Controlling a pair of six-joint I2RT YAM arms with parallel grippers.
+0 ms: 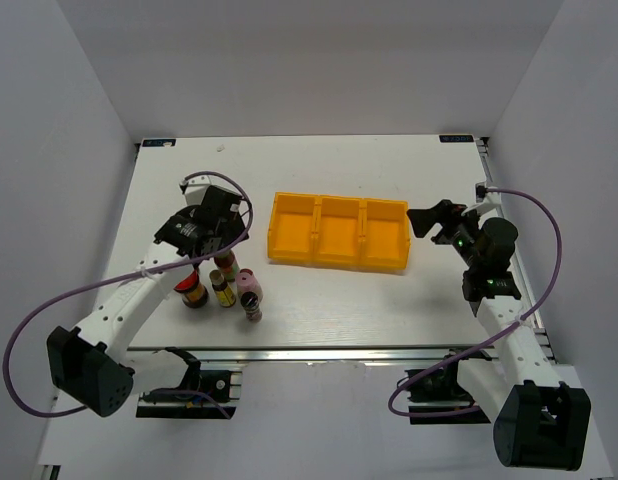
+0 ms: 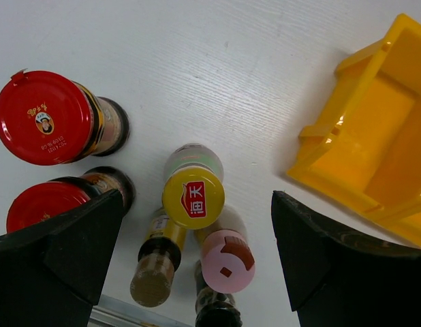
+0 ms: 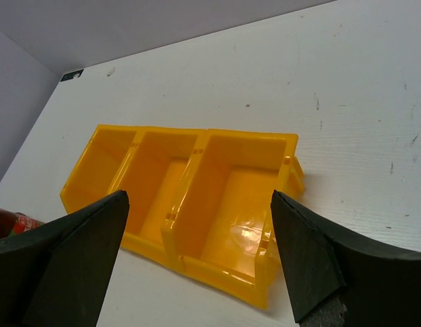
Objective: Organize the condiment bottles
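On the worktop (image 1: 319, 310), bottles (image 2: 193, 197) sit left of the tray (image 1: 339, 262). The left jaws hang spread above them. The right jaws are spread too.

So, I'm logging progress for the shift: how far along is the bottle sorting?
Nothing looks done: the yellow tray has three empty compartments. In hand: nothing is held; the left gripper hangs open above the condiment bottles clustered left of the tray, and the right gripper is open near the tray's right end. Left: every bottle.
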